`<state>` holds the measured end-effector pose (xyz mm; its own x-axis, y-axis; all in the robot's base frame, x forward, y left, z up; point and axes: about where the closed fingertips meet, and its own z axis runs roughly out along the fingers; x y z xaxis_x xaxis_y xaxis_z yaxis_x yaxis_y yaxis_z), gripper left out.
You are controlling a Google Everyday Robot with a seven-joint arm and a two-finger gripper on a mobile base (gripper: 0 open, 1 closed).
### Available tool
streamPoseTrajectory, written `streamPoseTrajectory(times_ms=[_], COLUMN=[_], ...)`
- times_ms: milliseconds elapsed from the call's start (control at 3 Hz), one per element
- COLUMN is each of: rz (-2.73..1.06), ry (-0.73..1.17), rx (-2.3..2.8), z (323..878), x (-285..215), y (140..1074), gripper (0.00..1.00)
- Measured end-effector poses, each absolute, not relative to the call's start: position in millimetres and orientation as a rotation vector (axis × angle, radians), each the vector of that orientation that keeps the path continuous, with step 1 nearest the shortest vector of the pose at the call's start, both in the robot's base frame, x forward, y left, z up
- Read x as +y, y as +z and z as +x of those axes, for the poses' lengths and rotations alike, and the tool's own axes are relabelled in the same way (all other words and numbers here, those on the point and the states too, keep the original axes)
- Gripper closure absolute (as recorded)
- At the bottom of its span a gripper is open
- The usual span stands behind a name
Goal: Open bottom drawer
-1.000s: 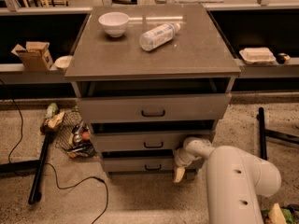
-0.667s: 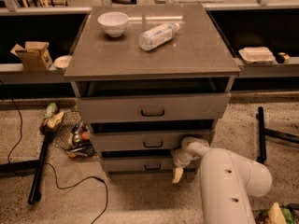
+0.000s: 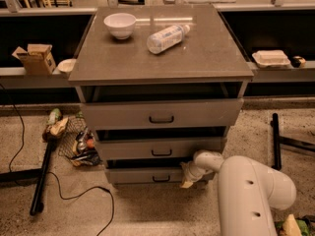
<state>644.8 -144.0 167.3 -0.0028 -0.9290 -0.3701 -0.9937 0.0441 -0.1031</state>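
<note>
The bottom drawer [image 3: 147, 176] is the lowest and narrowest grey front of the cabinet, with a small dark bar handle [image 3: 161, 179] at its centre. It stands slightly out, with a dark gap above it. My gripper [image 3: 187, 177] is at the end of the white arm [image 3: 246, 191] and sits at the drawer's right end, a little right of the handle. The mid-sized drawer [image 3: 161, 148] and the widest top drawer [image 3: 161, 114] are above.
A white bowl [image 3: 120, 24] and a lying plastic bottle [image 3: 167, 38] rest on the cabinet top [image 3: 206, 58]. A wire basket of clutter [image 3: 78, 142], black cables and a dark bar [image 3: 42, 178] lie on the floor at left. A black stand leg [image 3: 276, 140] is at right.
The view has not changed. The arm and gripper have moved slightly down at the bottom drawer front.
</note>
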Motion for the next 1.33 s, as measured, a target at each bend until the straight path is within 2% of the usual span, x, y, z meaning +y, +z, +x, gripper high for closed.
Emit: streamPoseTrajectory(times_ms=[667, 1000, 1333], rz=[-1.925, -1.925, -1.925], ry=[0.256, 0.256, 0.257], rx=[2.005, 2.005, 2.005], z=[642.4, 642.3, 642.3], x=[-148.2, -148.2, -148.1], y=[174.1, 174.1, 174.1], gripper=[0.97, 0.0, 0.0])
